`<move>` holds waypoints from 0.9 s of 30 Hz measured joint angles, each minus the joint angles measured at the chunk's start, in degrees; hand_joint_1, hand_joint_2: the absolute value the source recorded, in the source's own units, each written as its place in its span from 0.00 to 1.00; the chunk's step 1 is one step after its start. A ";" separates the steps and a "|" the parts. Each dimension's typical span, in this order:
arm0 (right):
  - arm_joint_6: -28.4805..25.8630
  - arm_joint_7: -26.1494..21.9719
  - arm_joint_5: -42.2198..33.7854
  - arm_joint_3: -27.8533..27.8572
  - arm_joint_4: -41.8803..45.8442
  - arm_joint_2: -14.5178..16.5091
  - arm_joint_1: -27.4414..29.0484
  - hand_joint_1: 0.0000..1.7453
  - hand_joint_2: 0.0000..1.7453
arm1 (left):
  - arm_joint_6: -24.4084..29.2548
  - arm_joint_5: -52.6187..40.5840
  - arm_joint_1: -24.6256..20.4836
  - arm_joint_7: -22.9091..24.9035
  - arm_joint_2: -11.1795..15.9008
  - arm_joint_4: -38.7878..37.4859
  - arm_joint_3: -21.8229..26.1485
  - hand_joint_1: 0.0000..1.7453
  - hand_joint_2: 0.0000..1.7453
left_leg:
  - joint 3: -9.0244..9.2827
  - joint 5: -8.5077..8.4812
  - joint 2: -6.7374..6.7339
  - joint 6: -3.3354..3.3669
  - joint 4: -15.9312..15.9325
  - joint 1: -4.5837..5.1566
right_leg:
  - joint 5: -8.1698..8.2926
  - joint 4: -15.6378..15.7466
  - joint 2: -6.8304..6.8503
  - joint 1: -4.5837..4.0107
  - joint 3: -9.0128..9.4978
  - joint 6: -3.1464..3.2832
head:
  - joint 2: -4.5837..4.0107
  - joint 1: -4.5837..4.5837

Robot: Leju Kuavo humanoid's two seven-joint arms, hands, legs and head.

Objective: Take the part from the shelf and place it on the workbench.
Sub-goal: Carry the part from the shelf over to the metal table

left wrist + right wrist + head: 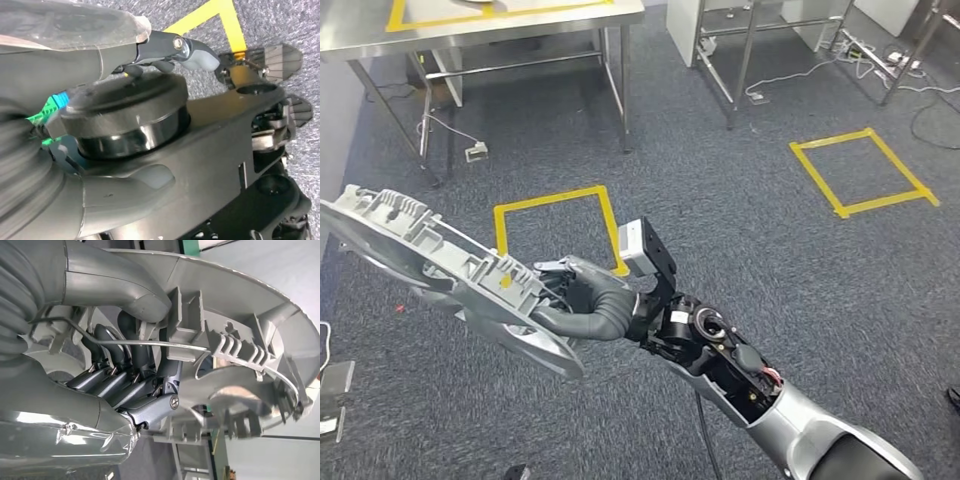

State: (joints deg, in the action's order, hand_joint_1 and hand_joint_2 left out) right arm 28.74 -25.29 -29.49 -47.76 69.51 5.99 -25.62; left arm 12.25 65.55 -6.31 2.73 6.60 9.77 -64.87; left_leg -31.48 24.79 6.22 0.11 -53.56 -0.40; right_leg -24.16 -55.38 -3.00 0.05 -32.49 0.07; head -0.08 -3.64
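The right hand grips the grey part by one end (the long rest sticks out free). It may tilt and slip before reaching the bench. The left hand: cannot tell.

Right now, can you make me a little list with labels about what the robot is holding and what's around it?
holding: a long silver-grey plastic part with ribs and clips
which hand: right hand, fingers wrapped around one end of the part
left hand: seen close up, hanging near the robot's dark body parts; grip unclear
floor: grey carpet with yellow tape squares
ahead: metal workbench with a yellow tape outline
part placed yet: no
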 joint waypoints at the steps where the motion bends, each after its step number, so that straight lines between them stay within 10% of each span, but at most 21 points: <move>1: -0.04 0.02 0.00 -0.01 0.01 0.04 -0.05 0.94 1.00 | 0.00 -0.08 0.07 0.00 0.12 -0.01 0.00 0.00 1.00 | -0.08 0.02 0.31 -0.26 0.07 0.04 | -0.17 0.41 0.49 0.18 0.25 0.13 | 0.01 -0.13; 4: -0.20 0.04 0.07 0.00 0.02 0.18 -0.14 0.94 1.00 | -0.01 -0.31 0.18 -0.01 0.27 -0.01 0.00 0.00 1.00 | -1.75 2.26 -2.39 -1.21 -3.66 0.28 | -0.01 1.54 2.01 0.76 1.10 0.43 | 0.01 0.74; 7: -0.16 -0.14 -0.08 0.02 0.00 0.11 -0.12 0.94 1.00 | -0.17 -0.46 -0.11 -0.07 0.28 0.00 0.00 0.00 1.00 | -7.57 6.62 -5.20 -2.03 -14.64 -0.09 | -0.43 1.67 3.29 0.53 1.28 0.66 | 0.01 2.34; 9: -0.06 -0.21 -0.45 0.04 -0.01 0.05 0.01 0.94 1.00 | -0.54 -0.48 -0.20 -0.09 0.33 0.00 0.00 0.00 1.00 | -8.27 5.48 -5.58 -2.07 -15.37 -0.13 | -1.09 1.65 3.88 0.44 1.52 0.59 | -0.01 2.57; 13: 0.25 -0.36 -1.51 0.08 -0.01 0.07 0.07 0.94 1.00 | -1.02 -0.50 0.01 0.05 0.55 -0.02 -0.02 0.00 1.00 | -0.96 -0.17 -6.68 -0.87 -1.23 0.34 | -2.28 1.64 4.47 0.18 2.82 -0.17 | -0.01 3.06; 18: 0.75 -0.86 -2.18 0.14 -0.03 0.07 0.22 0.94 1.00 | -1.29 -0.55 0.11 0.07 0.54 -0.02 -0.02 0.00 1.00 | 1.68 1.09 -6.29 0.94 1.33 0.23 | -3.34 -0.81 4.21 0.03 3.04 -1.54 | -0.01 2.68; 22: 0.81 -1.02 -2.29 0.20 -0.11 0.02 0.66 0.94 1.00 | -1.45 -0.55 0.32 0.07 0.49 -0.01 -0.02 0.00 1.00 | 4.49 3.09 -5.69 1.53 1.55 0.20 | -7.61 -14.93 3.30 0.12 -5.87 -2.14 | 0.00 1.79; 24: 0.80 -1.01 -2.29 0.20 -0.27 -0.02 1.02 0.94 1.00 | -1.48 -0.54 0.53 0.07 0.48 -0.02 -0.02 0.00 1.00 | 6.73 4.67 -5.24 1.47 1.74 0.22 | -9.14 -16.54 3.22 0.11 -9.05 -2.05 | 0.00 1.43; 25: 0.80 -1.00 -2.29 0.21 -0.35 -0.04 1.11 0.94 1.00 | -1.48 -0.54 0.60 0.07 0.48 -0.01 -0.02 0.00 1.00 | 8.19 5.62 -5.01 1.43 1.90 0.24 | -8.34 -14.45 3.18 0.07 -9.49 -1.88 | 0.00 1.18; 27: 0.79 -1.01 -2.30 0.24 -0.57 -0.22 1.34 0.94 1.00 | -1.49 -0.53 0.67 0.07 0.37 -0.02 -0.02 0.00 1.00 | 11.13 7.79 -4.71 1.24 2.15 0.36 | -0.88 -6.86 2.96 -0.19 -9.58 -1.21 | 0.00 0.81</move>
State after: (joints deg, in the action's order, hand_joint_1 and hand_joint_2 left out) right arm 29.53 -26.29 -31.79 -47.52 68.94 5.76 -24.28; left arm 10.76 65.02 -5.64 2.80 6.97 9.75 -64.89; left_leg -20.35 32.59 1.51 1.35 -51.41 -0.04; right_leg -25.04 -62.23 -0.04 -0.15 -42.07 -1.14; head -0.08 -2.83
